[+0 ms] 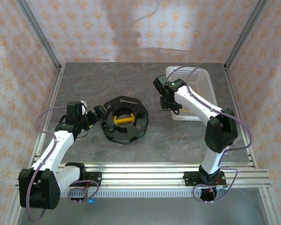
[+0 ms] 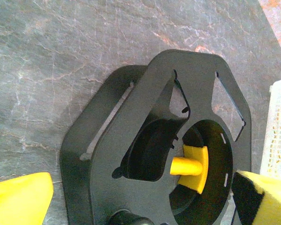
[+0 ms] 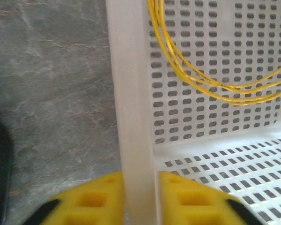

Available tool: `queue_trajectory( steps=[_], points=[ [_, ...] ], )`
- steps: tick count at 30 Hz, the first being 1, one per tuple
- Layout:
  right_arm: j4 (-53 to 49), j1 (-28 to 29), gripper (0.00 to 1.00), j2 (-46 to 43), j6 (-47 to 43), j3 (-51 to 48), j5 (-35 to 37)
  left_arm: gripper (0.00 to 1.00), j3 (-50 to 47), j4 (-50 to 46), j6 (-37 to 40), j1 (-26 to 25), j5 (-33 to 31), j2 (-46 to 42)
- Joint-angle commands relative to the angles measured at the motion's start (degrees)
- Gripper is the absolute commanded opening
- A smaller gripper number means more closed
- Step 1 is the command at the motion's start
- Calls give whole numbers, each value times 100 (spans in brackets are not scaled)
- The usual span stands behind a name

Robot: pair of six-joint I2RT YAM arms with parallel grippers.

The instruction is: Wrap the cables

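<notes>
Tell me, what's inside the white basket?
Thin yellow cables loop across the white basket, over its holey inside. In the top view the right arm covers its near end.

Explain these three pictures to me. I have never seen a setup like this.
The left arm and right arm are robots bolted to a grey table. One picture looks down from above; the others come from cameras on each wrist. The left claw is open next to a black spool with a yellow hub, holding nothing. The right claw is opening over the wall of a white basket. Thin yellow cables lie looped inside it.
</notes>
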Motion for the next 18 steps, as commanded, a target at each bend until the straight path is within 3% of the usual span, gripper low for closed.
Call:
queue_trajectory(
  steps=[1,3,8,11,18],
  points=[
    [-393,104,40,-746,223,2,18,99,187,44,-51,46,144,84],
    [-523,104,62,-1114,325,-44,-15,99,250,15,-32,50,103,130],
    [-508,82,93,-1893,454,-310,183,100,387,77,-7,51,100,462],
    [-359,-121,96,-2097,482,-471,328,99,429,313,-60,50,346,895],
    [378,-335,99,-2728,576,-1152,132,85,340,1449,-513,43,1397,1879]
  ],
)
